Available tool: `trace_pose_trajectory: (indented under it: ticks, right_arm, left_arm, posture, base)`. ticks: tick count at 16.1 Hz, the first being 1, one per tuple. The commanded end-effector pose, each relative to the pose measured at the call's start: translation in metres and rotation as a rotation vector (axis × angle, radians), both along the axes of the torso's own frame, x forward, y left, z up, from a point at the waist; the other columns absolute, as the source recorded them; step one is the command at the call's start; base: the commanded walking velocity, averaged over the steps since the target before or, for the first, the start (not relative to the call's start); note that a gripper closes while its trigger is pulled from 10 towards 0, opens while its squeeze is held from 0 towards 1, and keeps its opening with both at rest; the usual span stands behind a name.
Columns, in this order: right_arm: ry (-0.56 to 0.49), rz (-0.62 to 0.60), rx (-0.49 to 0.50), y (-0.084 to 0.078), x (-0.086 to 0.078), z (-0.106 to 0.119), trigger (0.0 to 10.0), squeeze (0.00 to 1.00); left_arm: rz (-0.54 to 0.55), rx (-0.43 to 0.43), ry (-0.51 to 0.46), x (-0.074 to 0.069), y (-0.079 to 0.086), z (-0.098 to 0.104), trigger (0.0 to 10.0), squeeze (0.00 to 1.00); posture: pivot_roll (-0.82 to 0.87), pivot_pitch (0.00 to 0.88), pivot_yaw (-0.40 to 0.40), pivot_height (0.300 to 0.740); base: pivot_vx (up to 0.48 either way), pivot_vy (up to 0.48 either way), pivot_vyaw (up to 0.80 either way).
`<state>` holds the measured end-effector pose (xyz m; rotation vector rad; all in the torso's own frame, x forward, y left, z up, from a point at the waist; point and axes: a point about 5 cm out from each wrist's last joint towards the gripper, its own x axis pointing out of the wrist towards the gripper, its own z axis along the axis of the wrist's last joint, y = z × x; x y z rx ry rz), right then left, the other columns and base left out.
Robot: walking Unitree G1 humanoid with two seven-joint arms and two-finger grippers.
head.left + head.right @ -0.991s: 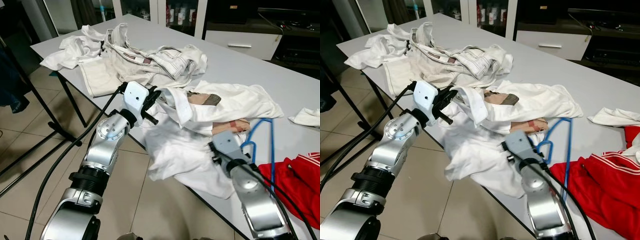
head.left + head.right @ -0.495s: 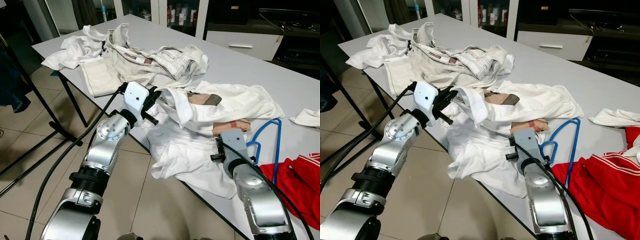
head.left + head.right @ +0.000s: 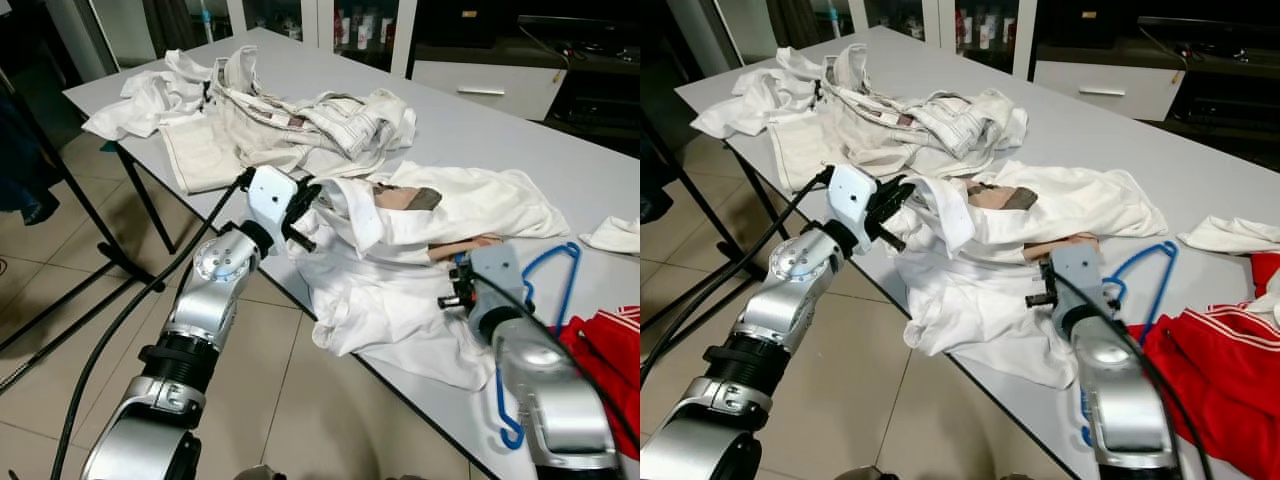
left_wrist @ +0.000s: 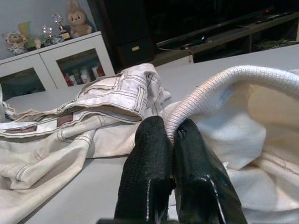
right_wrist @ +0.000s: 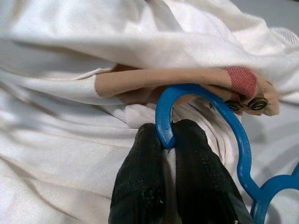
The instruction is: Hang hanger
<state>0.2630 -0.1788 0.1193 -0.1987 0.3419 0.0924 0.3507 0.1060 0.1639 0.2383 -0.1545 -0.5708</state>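
Note:
A blue plastic hanger point(image 3: 566, 285) lies on the grey table point(image 3: 480, 130), just outside a white shirt point(image 3: 400, 300) with tan lining. My right gripper point(image 5: 168, 133) is shut on the hanger's curved end point(image 5: 161, 116), close to the shirt's opening. At the table's near edge my left gripper point(image 4: 170, 128) is shut on the shirt's ribbed collar point(image 4: 224, 79); it appears in the left eye view as the left gripper point(image 3: 305, 215). The right arm's wrist point(image 3: 495, 275) covers part of the hanger.
A heap of cream trousers and white clothes point(image 3: 300, 120) takes up the table's far left. A red garment point(image 3: 610, 350) lies right of the hanger, a small white cloth point(image 3: 612, 235) beyond it. Black cables and rack legs point(image 3: 110, 260) stand on the tiled floor to the left.
My right gripper has moved to the right with the blue hanger, turning it beside the white shirt. The left gripper stays where it was on the collar.

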Motion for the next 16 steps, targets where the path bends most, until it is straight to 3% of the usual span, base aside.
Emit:
trace_pose_trajectory:
  ticks: [1, 6, 8, 10, 12, 14, 16]
  right_arm:
    - [-0.001, 0.034, 0.012, 0.004, 0.0, 0.002, 10.0, 0.0]
    - [0.053, 0.16, 0.015, 0.014, -0.01, -0.004, 10.0, 0.0]
    - [0.019, 0.261, 0.039, 0.018, -0.017, 0.004, 10.0, 0.0]
    - [0.062, 0.417, -0.031, 0.02, -0.035, -0.001, 10.0, 0.0]
    - [0.101, 0.36, -0.091, 0.013, -0.033, -0.011, 10.0, 0.0]
    - [0.109, 0.323, -0.084, 0.011, -0.031, -0.012, 10.0, 0.0]
    - [0.132, 0.349, -0.124, 0.01, -0.032, -0.017, 10.0, 0.0]
  left_arm:
    - [-0.001, -0.001, -0.025, 0.003, 0.0, 0.007, 10.0, 0.0]
    - [-0.005, 0.0, -0.029, 0.004, -0.002, 0.008, 10.0, 0.0]
    - [-0.002, 0.001, -0.03, 0.004, 0.0, 0.008, 10.0, 0.0]
    - [-0.004, 0.001, -0.03, 0.005, -0.001, 0.008, 10.0, 0.0]
    - [-0.01, -0.002, -0.031, 0.005, -0.004, 0.008, 10.0, 0.0]
    - [-0.012, -0.003, -0.031, 0.005, -0.004, 0.008, 10.0, 0.0]
    - [-0.011, -0.004, -0.029, 0.005, -0.004, 0.007, 10.0, 0.0]
  posture:
    - [-0.04, 0.025, 0.069, 0.723]
    - [-0.04, 0.02, 0.069, 0.723]
    - [-0.04, 0.018, 0.068, 0.723]
    - [-0.05, 0.017, 0.073, 0.723]
    - [-0.05, 0.018, 0.074, 0.723]
    - [-0.05, 0.021, 0.073, 0.723]
    - [-0.04, 0.02, 0.071, 0.723]
  base:
    - [0.0, 0.0, 0.0]
    - [0.0, 0.0, 0.0]
    - [0.0, 0.0, 0.0]
    - [0.0, 0.0, 0.0]
    - [0.0, 0.0, 0.0]
    - [0.0, 0.0, 0.0]
    - [0.0, 0.0, 0.0]
